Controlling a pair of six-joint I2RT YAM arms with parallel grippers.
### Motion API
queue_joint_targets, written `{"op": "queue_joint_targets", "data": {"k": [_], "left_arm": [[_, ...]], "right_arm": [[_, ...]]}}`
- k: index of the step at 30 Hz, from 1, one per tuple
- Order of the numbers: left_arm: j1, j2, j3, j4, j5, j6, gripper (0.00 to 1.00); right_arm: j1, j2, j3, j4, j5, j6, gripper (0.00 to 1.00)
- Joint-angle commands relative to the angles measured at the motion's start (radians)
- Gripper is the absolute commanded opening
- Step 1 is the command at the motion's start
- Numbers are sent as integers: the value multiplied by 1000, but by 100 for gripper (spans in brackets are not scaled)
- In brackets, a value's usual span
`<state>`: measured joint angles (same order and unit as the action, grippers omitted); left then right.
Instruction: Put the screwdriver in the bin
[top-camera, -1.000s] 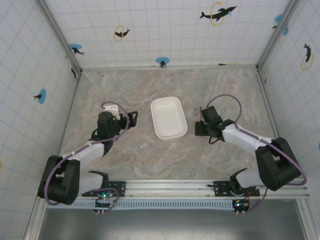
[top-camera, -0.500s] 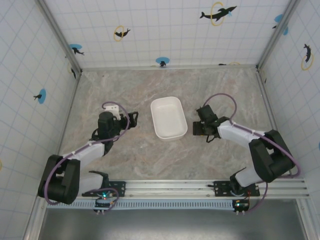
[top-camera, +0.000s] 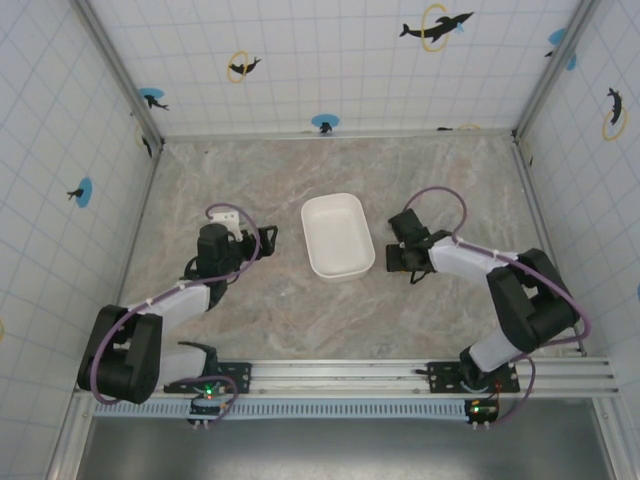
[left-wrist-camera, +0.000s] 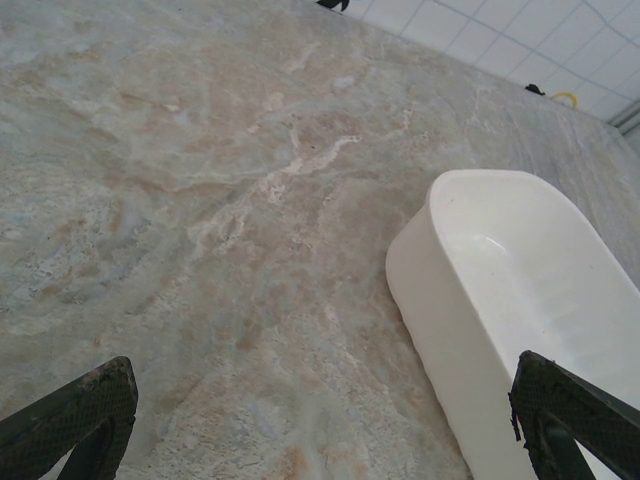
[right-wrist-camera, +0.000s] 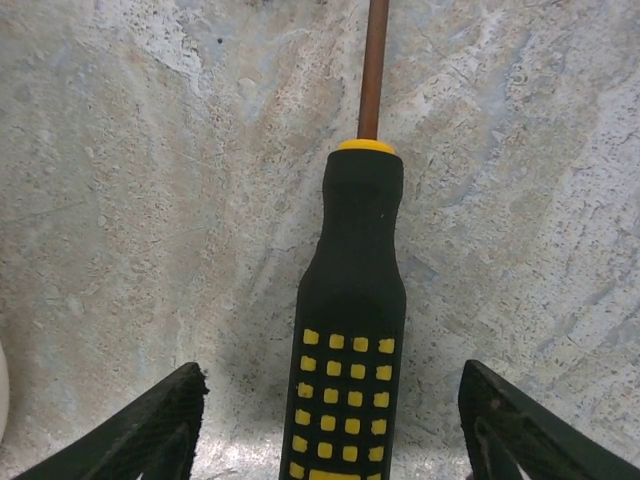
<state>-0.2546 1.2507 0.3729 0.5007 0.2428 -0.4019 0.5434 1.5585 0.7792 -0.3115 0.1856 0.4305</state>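
The screwdriver (right-wrist-camera: 350, 330) lies flat on the marble table, its black handle dotted with yellow squares and its thin shaft (right-wrist-camera: 373, 70) pointing away from the camera. My right gripper (right-wrist-camera: 335, 400) is open, low over the table, with one finger on each side of the handle and a gap to each. From above, that right gripper (top-camera: 404, 256) sits just right of the white bin (top-camera: 338, 235), which is empty. My left gripper (top-camera: 262, 238) is open just left of the bin (left-wrist-camera: 440, 200), holding nothing; its fingertips (left-wrist-camera: 100, 400) frame bare table.
Tiled walls (top-camera: 330, 60) close in the table on three sides. The arms' mounting rail (top-camera: 340, 375) runs along the near edge. Open marble lies beyond the bin (top-camera: 340, 165) and in front of it (top-camera: 330, 320).
My right gripper has shifted a little left toward the bin, and the arm's elbow has swung in. The left arm has barely moved.
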Motion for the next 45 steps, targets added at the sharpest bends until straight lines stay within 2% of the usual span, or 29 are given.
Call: {"op": "queue_joint_targets", "data": {"k": [1,7,18,29,35,39,45], "left_arm": [[-7,3,20,-21,16,-6,98],[-8,6,29,-42,12,12,98],[-8,-9,28,-49,23,16,98],[-7,-16,29,-60,22,20,97],[-8,-23,26,-67,20,21,98],[-8,-32,29,-77,15,27,98],[-8,-41,30,-85,15,29,98]], "right_arm": [[6,21,53,-20,0,-4,64],[5,37,69,-39,-5,-17,52],[6,64,74,-41,-3,-17,41],[3,65,76,-46,3,-12,26],[-14,25,79,-61,0,-19,17],[-59,-40,101,-87,-63,-36,15],[-95,-136,233,-163,-138,-71,13]]}}
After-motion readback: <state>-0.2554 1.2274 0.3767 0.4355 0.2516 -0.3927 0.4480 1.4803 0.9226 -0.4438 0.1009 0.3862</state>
